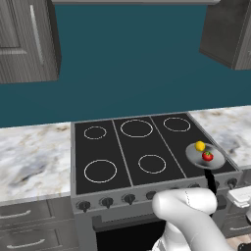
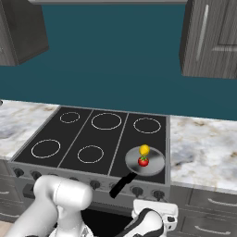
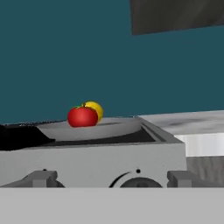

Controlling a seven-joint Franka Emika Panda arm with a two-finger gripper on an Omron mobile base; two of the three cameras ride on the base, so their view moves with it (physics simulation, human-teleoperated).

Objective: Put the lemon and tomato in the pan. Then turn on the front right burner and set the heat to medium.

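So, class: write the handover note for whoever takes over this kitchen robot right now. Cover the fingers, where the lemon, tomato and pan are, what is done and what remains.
Gripper: fingers open, holding nothing, low in front of the stove's knob panel.
Pan: on the front right burner, black handle pointing out over the stove's front edge.
Lemon and tomato: both in the pan, side by side, lemon farther back.
Done: both fruits are in the pan.
Left: turn on the front right burner and set medium heat. Which knob serves that burner cannot be told from these views.
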